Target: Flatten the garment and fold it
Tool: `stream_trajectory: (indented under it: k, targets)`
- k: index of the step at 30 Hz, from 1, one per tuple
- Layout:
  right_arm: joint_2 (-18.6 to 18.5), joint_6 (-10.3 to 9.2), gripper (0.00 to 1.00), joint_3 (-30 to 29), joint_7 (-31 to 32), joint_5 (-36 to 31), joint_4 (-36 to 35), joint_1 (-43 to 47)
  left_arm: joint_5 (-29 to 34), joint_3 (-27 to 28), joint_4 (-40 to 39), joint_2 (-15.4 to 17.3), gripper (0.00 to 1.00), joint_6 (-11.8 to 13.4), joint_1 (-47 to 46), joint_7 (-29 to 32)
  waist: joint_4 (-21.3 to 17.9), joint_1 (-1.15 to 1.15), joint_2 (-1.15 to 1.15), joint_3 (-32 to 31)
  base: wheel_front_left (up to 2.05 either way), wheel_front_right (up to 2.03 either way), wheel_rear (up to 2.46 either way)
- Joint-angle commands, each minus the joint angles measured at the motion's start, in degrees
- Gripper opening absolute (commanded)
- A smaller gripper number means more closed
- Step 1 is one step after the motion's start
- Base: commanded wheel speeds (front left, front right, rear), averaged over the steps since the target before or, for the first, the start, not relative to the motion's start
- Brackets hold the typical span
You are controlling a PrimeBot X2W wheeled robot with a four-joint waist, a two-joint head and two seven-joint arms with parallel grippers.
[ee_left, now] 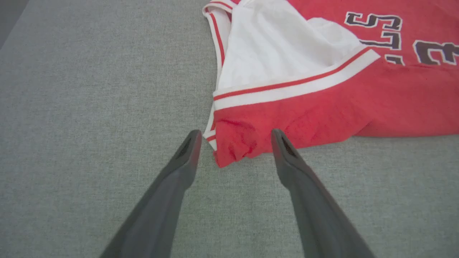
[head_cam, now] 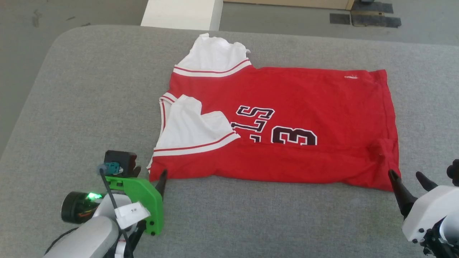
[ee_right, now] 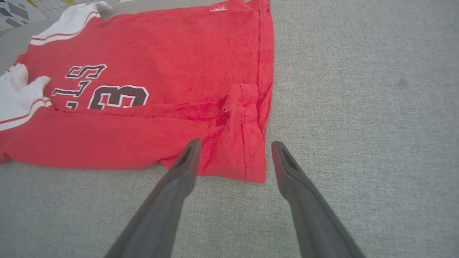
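In the left wrist view the left gripper (ee_left: 235,134) is reaching up from the bottom edge with its two dark fingers spread wide, gripping nothing. The near red corner of the garment (ee_left: 322,107) is lying at mid-frame, right between the two tips. I cannot tell whether they are touching the cloth.

In the right wrist view the right gripper (ee_right: 235,142) is standing just as wide, also empty. The stitched hem corner is lying between its tips, closer to the right-hand finger.

In the head view the jersey is stretching across the middle of the grey padded surface (head_cam: 89,107), collar end towards frame left and hem towards frame right. Its near long edge is lying folded over, hiding the bottom of the black lettering and the "3" (head_cam: 294,137). One white sleeve (head_cam: 190,129) is resting on the chest at centre left. The other sleeve (head_cam: 211,53) is sticking out at top centre. Along the top edge, grey floor (head_cam: 71,10), a white block (head_cam: 179,12) and dark tape patches (head_cam: 373,16) are showing.
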Motion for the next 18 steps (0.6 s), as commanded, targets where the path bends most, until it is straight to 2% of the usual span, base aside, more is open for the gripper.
stream_trajectory:
  k: [1,8,18]
  targets:
    - [0.4,-0.06,1.0,0.0,0.3,-0.1,-0.7,-0.3,0.9,-0.5,0.1,1.0,1.0,0.4,-0.6,1.3,-0.3,0.0,0.0,0.8,0.0,0.0,0.0]
    - [0.7,-0.06,1.0,-0.2,0.2,0.3,-2.5,-1.1,0.5,-0.1,2.1,1.1,1.0,0.7,-2.9,3.5,-1.2,0.0,0.0,3.3,0.0,0.0,0.0]
    - [0.8,-0.06,1.0,-0.2,0.0,0.5,-3.7,-2.0,-0.6,-2.4,7.3,0.7,1.0,-1.8,-4.6,8.3,-2.7,0.0,0.0,5.6,0.0,0.0,0.0]
